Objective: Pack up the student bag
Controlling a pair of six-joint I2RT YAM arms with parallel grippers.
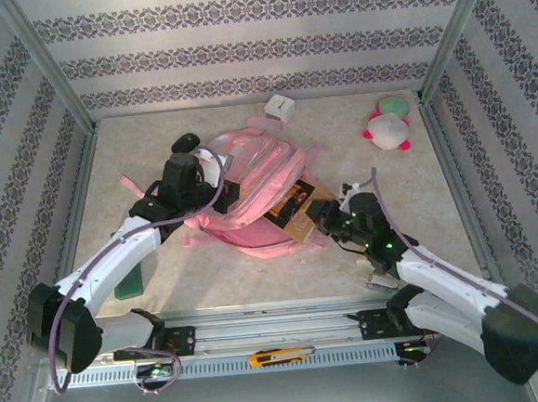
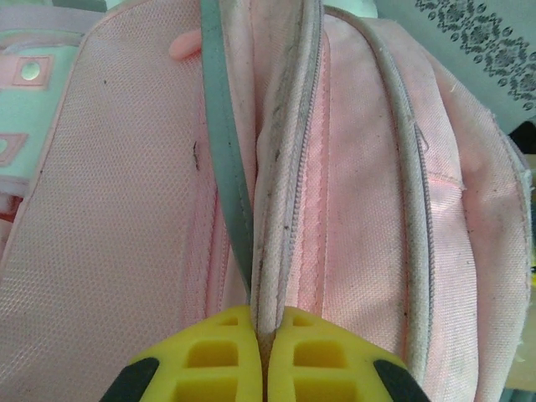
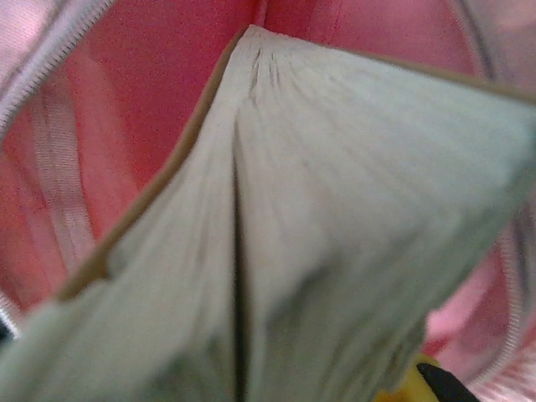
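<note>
Top external: pink student bag (image 1: pixel 255 168), unzipped

Top view: bright, even light from above; the bench (image 1: pixel 210 280) reads pale, near washed out toward its far edge. Soft, short shadows hug the student bag (image 1: pixel 258 179) on its near side. Left wrist view: fabric weave sharp, left tool (image 2: pixel 264 327) slightly soft. Right wrist view: dim, pink-tinted, heavily blurred; book (image 3: pixel 335 209) pages out of focus.
</note>
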